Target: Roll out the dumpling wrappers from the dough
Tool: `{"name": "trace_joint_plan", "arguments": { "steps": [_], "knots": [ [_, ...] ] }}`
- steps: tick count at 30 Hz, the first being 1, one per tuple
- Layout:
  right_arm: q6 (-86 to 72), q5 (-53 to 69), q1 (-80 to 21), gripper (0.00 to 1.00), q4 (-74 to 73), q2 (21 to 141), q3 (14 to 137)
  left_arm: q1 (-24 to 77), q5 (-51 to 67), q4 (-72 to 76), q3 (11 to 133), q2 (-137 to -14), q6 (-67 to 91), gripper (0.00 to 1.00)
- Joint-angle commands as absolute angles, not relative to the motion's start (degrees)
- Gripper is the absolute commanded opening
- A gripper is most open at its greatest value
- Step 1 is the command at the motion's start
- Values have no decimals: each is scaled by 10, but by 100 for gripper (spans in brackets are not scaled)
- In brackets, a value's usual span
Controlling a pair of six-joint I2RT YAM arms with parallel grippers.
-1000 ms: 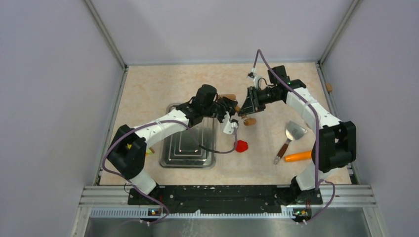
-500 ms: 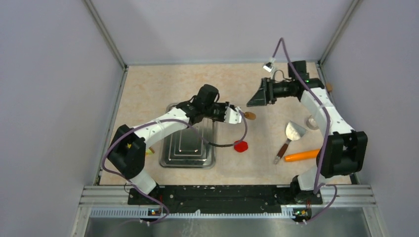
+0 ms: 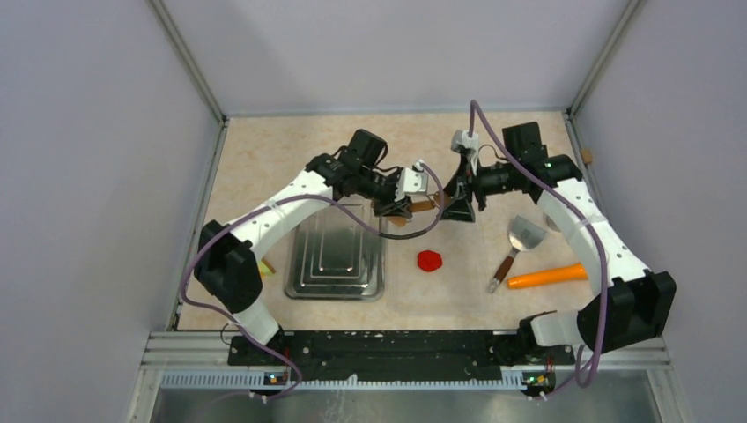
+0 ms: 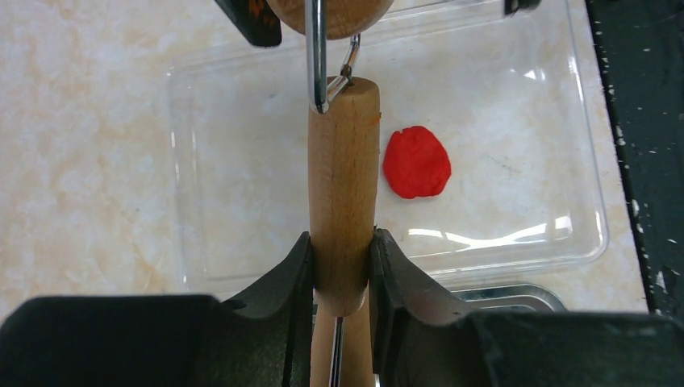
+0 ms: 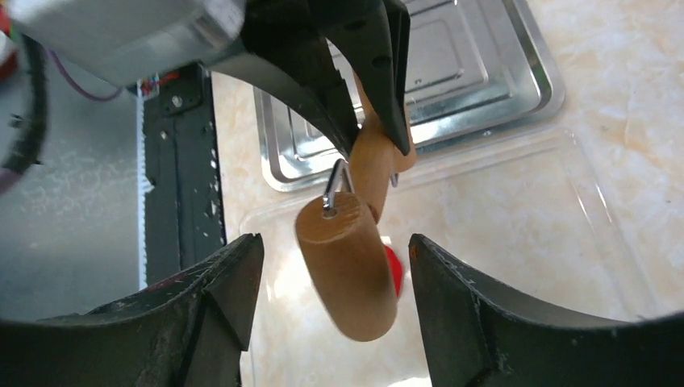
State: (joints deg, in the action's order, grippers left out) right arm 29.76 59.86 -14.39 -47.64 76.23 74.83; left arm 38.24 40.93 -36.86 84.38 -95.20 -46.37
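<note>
The dough (image 3: 429, 260) is a thick lump, not yet flattened, so I judge the step in hand to be getting the roller (image 4: 344, 161) ready, with the rolling itself not begun.

The left gripper (image 4: 343, 250) is closed tight on the wooden handle of the roller. The right gripper (image 5: 335, 260) stands wide open with its jaws either side of the roller's drum (image 5: 347, 274). There is a gap on both sides, so it holds nothing.

The dough sits on the floor of a clear plastic tray (image 4: 185, 161), just to the right of the metal tray (image 3: 335, 260). In the top view it lies nearer the arm bases than the roller, which is held up off the table.

The next move calls for closing the right gripper on the drum and letting go with the left. The clear tray may slide when the dough is rolled.

The roller's handle runs roughly left to right between the two grippers, its drum end toward the right arm. The dough is close to round and points nowhere. It may be slightly longer one way, though the view is too coarse to say.
</note>
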Motion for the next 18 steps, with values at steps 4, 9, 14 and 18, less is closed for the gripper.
{"name": "trace_joint_plan", "arguments": {
  "steps": [4,9,14,18],
  "knots": [
    [368,568,-163,58,-473,792,744,379,485,-414,890,-981,-471,0],
    [315,575,-169,40,-444,798,732,379,494,-409,898,-990,-453,0],
    [277,570,-175,47,-421,786,703,379,494,-398,899,-990,-447,0],
    [236,572,-176,45,-387,784,686,379,498,-384,901,-993,-429,0]
  ]
}}
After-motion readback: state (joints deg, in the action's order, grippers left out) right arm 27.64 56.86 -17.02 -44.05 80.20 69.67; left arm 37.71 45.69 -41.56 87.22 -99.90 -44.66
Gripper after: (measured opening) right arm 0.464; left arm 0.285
